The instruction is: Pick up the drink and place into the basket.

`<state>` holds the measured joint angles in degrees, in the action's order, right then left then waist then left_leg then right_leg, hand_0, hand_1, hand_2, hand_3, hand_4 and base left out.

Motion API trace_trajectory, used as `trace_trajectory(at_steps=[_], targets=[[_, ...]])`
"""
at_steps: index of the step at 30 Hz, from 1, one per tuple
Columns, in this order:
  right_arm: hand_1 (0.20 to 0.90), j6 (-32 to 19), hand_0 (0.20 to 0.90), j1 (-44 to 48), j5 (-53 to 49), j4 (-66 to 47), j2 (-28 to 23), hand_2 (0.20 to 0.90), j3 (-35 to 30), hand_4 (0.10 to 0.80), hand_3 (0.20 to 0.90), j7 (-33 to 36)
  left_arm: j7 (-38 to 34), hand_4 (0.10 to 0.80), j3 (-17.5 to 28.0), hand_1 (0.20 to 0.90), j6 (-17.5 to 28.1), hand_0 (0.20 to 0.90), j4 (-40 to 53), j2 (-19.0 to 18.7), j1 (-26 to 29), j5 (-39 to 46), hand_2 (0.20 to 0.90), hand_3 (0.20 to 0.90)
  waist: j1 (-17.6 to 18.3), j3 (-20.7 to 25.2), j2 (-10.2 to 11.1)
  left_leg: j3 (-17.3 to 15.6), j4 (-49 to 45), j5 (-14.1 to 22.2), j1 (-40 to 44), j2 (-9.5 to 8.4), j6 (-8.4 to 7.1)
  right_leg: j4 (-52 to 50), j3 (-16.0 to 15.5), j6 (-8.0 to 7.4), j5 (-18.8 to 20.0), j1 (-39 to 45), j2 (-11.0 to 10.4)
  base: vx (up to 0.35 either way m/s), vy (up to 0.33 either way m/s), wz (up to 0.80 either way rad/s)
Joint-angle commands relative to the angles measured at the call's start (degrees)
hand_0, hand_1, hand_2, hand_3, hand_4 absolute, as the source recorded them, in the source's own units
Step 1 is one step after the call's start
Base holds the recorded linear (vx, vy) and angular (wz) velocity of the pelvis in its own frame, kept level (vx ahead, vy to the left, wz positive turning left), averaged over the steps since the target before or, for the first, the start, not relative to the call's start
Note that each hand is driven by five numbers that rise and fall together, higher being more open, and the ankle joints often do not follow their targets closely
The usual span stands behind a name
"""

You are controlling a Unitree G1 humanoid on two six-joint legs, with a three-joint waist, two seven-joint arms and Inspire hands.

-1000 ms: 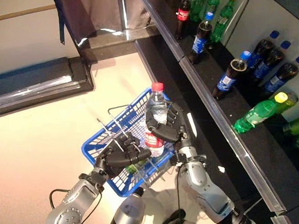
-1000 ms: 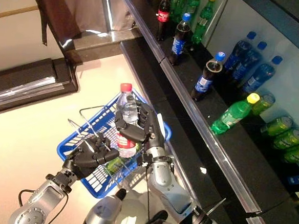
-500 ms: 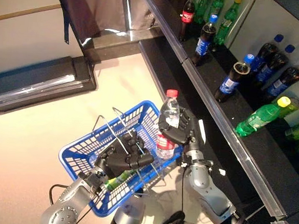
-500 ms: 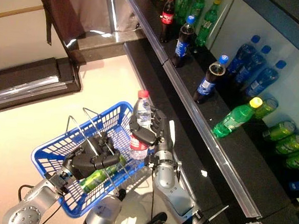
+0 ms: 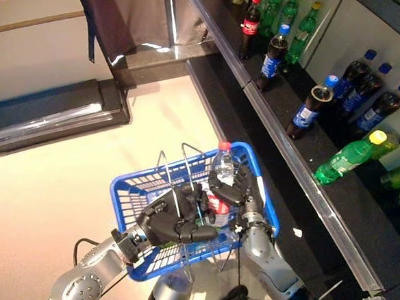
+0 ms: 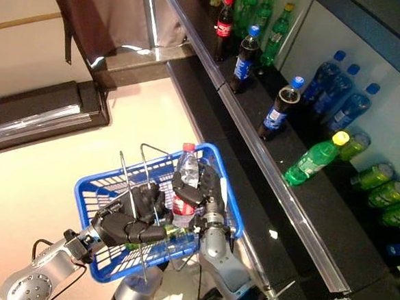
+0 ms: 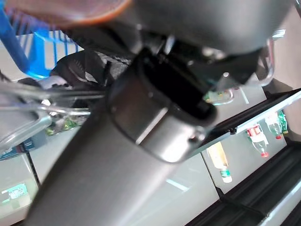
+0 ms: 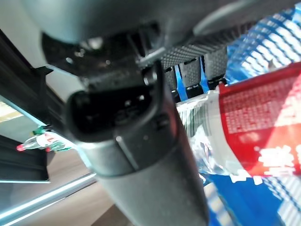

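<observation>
Two hands at basket point(image 5: 128, 210): right hand point(image 5: 235, 188) clamped on bottle point(image 5: 222, 172), upright inside; left hand point(image 5: 174, 220) curled round wire handles point(image 5: 180, 203).

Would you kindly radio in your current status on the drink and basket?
Right hand shut on water bottle, upright over the blue basket. Left hand shut on basket handle. Bottle not yet released; green bottle already inside.
</observation>
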<state>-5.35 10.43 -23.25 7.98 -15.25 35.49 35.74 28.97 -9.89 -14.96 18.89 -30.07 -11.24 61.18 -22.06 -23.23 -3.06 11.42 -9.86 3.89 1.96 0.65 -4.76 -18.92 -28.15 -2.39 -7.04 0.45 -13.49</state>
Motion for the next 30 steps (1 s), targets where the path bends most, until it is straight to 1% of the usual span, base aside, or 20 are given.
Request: trace_trajectory(at_steps=[1,7,11,17,18,19,21,24,26,28,29,30], targets=[[0.3,-9.47,0.3,2.27,0.06,-0.67,4.37,0.3,2.33,0.1,0.2,-1.54,12.02,0.1,-1.11,0.3,6.93,0.3,17.07,4.29,3.41,9.82,0.3,0.2,-1.34,12.84,0.53,-0.97,-4.74,-4.66,-7.67,-1.74,-2.41,10.18,1.05,-2.97,2.35,11.33,2.83,0.005,0.003,0.04],[0.3,-10.53,0.3,-0.1,-5.17,7.66,6.59,0.3,2.21,0.1,0.2,-3.06,11.53,0.1,-1.31,0.3,6.23,0.3,17.68,4.38,3.63,10.17,0.3,0.2,-2.11,12.58,0.72,-0.4,-4.73,-4.86,-8.29,-1.81,-2.36,9.85,0.41,-3.09,2.4,11.1,2.95,0.009,-0.003,0.06],[0.3,-11.59,0.3,-2.38,-13.32,11.83,8.61,0.3,2.56,0.1,0.2,-6.23,11.94,0.1,-2.0,0.3,5.86,0.3,18.07,4.44,3.82,10.54,0.3,0.2,-2.47,11.99,0.65,-0.07,-4.73,-4.91,-8.77,-1.84,-2.29,9.75,0.22,-3.23,2.47,10.78,3.0,0.0,-0.006,0.05],[0.3,-11.58,0.3,-2.46,-20.24,15.61,10.7,0.3,3.21,0.1,0.2,-11.8,13.86,0.1,-3.25,0.3,4.24,0.3,18.22,4.54,4.37,10.48,0.3,0.2,-3.03,11.1,0.58,0.43,-4.75,-4.94,-9.09,-1.99,-2.18,9.49,0.06,-3.28,2.62,10.31,3.07,0.002,-0.006,0.0],[0.3,-11.23,0.3,-1.6,-24.35,16.96,11.38,0.3,3.16,0.1,0.2,-13.5,14.98,0.1,-4.0,0.3,2.53,0.3,18.04,4.4,4.71,10.98,0.3,0.2,-3.34,10.86,0.66,0.56,-4.77,-4.99,-9.01,-1.98,-2.16,9.28,-0.12,-3.25,2.73,10.22,3.12,0.017,-0.033,0.02],[0.3,-11.14,0.3,-1.48,-24.96,17.23,11.55,0.3,3.1,0.1,0.2,-13.78,15.13,0.1,-4.16,0.3,2.24,0.3,18.03,4.51,4.74,10.99,0.3,0.2,-3.39,10.83,0.69,0.59,-4.79,-4.99,-9.0,-2.0,-2.15,9.25,-0.13,-3.26,2.74,10.23,3.12,0.03,-0.042,0.03],[0.3,-11.08,0.3,-0.61,-27.93,18.7,12.43,0.3,2.58,0.1,0.2,-14.89,15.24,0.1,-5.01,0.3,-0.44,0.3,18.1,4.98,4.97,12.31,0.3,0.2,-3.71,10.69,0.87,0.72,-4.94,-4.91,-8.97,-2.05,-2.08,9.15,-0.28,-3.28,2.81,10.27,3.1,0.028,-0.027,0.06],[0.3,-10.67,0.3,0.45,-31.24,19.91,13.23,0.3,2.04,0.1,0.2,-15.57,15.57,0.1,-6.28,0.3,-1.91,0.3,17.72,5.43,5.28,12.62,0.3,0.2,-3.9,10.57,1.03,0.71,-5.02,-4.91,-8.92,-2.05,-1.97,9.02,-0.32,-3.26,2.86,10.29,3.14,0.029,-0.019,0.11],[0.3,-9.87,0.3,1.73,-37.46,22.42,13.85,0.3,0.93,0.1,0.2,-16.82,14.21,0.1,-7.33,0.3,-4.56,0.3,17.24,5.59,5.75,15.85,0.3,0.2,-4.15,10.66,1.26,0.86,-4.93,-4.91,-8.67,-1.97,-1.9,8.94,-0.39,-3.27,2.93,10.43,3.21,0.057,-0.025,0.06],[0.3,-9.82,0.3,1.9,-38.69,23.02,14.06,0.3,0.62,0.1,0.2,-17.24,13.78,0.1,-7.45,0.3,-4.99,0.3,17.21,5.72,5.91,16.3,0.3,0.2,-4.2,10.65,1.31,0.87,-4.87,-4.92,-8.55,-1.94,-1.85,8.91,-0.4,-3.25,2.92,10.49,3.23,0.048,-0.012,0.03],[0.3,-8.75,0.3,2.51,-45.07,25.62,14.95,0.3,-0.51,0.1,0.2,-19.75,12.78,0.1,-8.24,0.3,-5.97,0.3,16.84,6.12,5.98,17.33,0.3,0.2,-4.39,10.95,1.54,0.9,-4.8,-4.84,-8.2,-1.77,-1.75,8.85,-0.52,-3.26,2.93,10.76,3.3,0.063,-0.012,0.03],[0.3,-8.68,0.3,2.65,-45.41,25.92,15.03,0.3,-0.69,0.1,0.2,-20.03,12.8,0.1,-8.28,0.3,-5.99,0.3,16.8,6.13,5.99,17.29,0.3,0.2,-4.44,10.92,1.56,0.88,-4.8,-4.82,-8.15,-1.75,-1.75,8.87,-0.52,-3.25,2.93,10.8,3.31,0.07,-0.014,0.03]])
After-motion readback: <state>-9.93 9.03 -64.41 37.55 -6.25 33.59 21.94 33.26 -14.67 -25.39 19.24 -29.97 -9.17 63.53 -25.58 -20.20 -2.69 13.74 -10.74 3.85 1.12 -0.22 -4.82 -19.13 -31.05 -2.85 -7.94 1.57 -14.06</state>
